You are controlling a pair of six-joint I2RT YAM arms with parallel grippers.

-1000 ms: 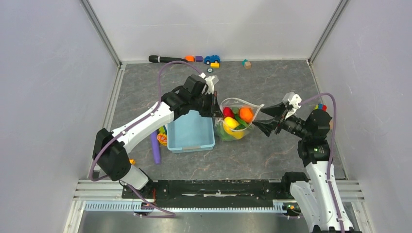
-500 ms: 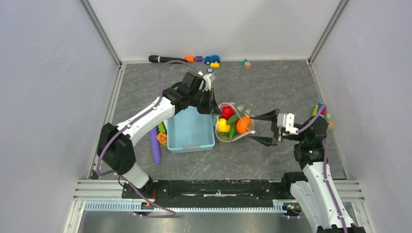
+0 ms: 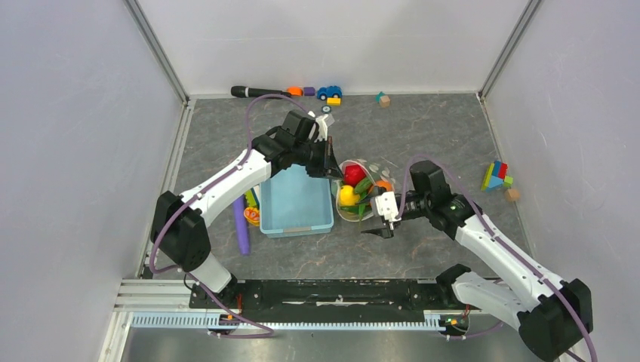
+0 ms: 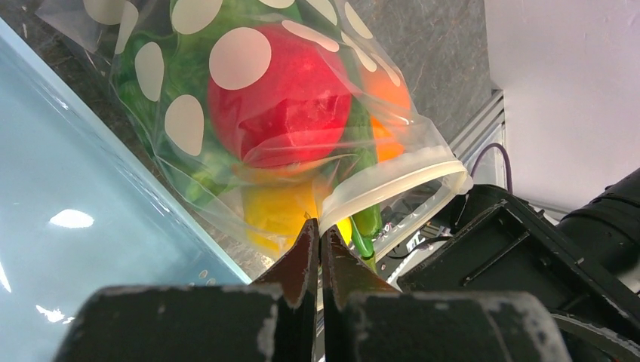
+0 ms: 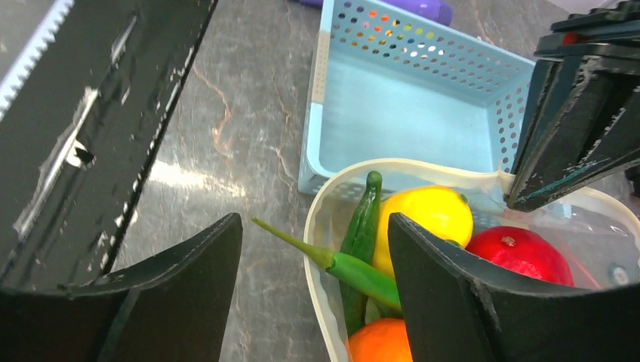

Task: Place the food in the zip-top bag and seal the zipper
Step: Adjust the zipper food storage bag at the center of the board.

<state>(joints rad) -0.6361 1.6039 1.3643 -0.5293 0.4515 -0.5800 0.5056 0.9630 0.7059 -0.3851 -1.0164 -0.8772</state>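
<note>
Right wrist view: the zip-top bag [image 5: 411, 163], midway between the side edges of the table [image 5: 226, 113] beside the light-blue basket [image 5: 423, 83], opens toward your wide-spread, empty right gripper [image 5: 313, 222]; your left gripper [image 4: 318, 232] pinches its far rim, food [image 5: 426, 215] inside

Basket: light-blue lattice basket [image 3: 296, 207], just 9 o'clock of the table's middle, upright.
Rod: long purple rod [image 3: 241, 230] at 8 o'clock, lying beside the basket's left wall.
Wedge: small orange wedge [image 3: 252, 216], between rod and basket.
Back edge: black stick [image 3: 256, 92] at 11 o'clock; blue toy car [image 3: 329, 91] at 12; teal-and-tan block [image 3: 383, 99] at 1.
Right side: coloured block cluster [image 3: 495, 175] at 3 o'clock, tan cube [image 3: 512, 194] just beside it.
Table: grey marbled table [image 3: 430, 124].
</note>
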